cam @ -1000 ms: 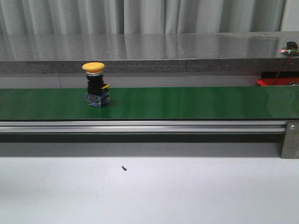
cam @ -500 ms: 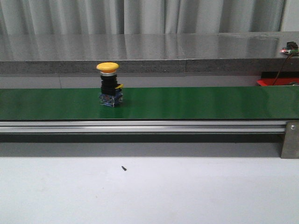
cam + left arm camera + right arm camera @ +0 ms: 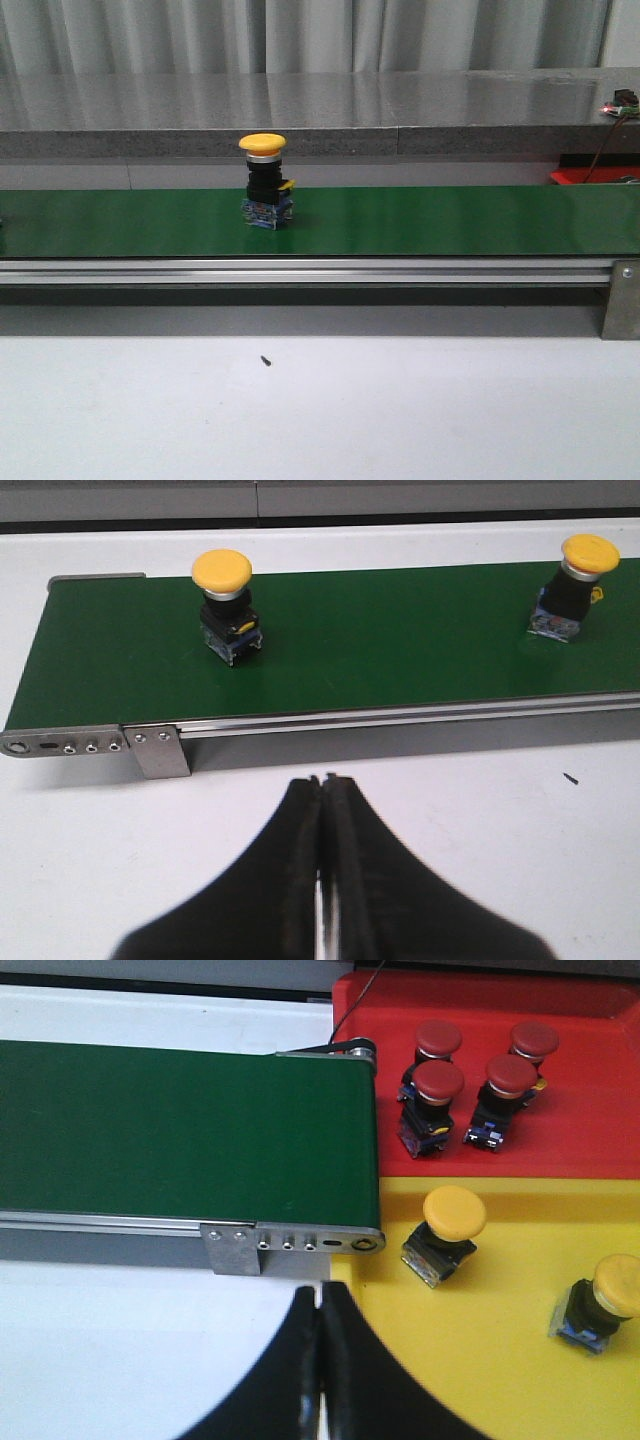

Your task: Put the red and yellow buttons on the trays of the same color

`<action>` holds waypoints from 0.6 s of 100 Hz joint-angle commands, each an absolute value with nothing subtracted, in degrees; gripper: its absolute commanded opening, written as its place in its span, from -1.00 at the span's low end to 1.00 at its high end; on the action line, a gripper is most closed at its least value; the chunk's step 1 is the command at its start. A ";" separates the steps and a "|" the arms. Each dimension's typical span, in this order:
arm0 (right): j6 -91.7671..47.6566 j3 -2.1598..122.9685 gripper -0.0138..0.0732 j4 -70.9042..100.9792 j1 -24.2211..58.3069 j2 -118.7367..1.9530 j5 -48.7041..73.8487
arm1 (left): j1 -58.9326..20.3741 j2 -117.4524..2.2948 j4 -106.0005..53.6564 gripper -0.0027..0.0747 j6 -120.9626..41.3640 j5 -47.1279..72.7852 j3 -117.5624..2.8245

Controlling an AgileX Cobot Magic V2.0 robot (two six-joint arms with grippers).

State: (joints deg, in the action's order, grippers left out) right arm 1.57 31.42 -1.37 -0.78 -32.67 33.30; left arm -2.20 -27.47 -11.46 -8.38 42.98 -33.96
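A yellow button point(image 3: 263, 184) rides the green conveyor belt point(image 3: 450, 220) rightward from where it stood a second ago, nearing my yellow tray point(image 3: 500, 1290) beside the red tray point(image 3: 580, 1100); a second yellow button point(image 3: 225, 605) follows. Both arms' jaws are pressed together, holding nothing. I can read no labels.
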 commanded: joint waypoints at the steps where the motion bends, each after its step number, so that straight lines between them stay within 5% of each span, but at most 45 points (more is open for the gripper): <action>1: 1.60 32.89 -0.84 -1.31 -0.84 -32.98 30.04 | -2.64 -27.02 -12.40 -0.98 -7.88 38.09 -35.17; 60: 0.45 53.09 -0.75 -1.31 6.84 -56.74 42.98 | -2.64 -27.04 -12.40 -0.98 -7.88 37.98 -35.17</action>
State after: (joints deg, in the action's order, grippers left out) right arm 1.13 48.11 -1.37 5.55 -53.38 44.06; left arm -2.20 -26.84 -11.46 -8.38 42.25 -33.67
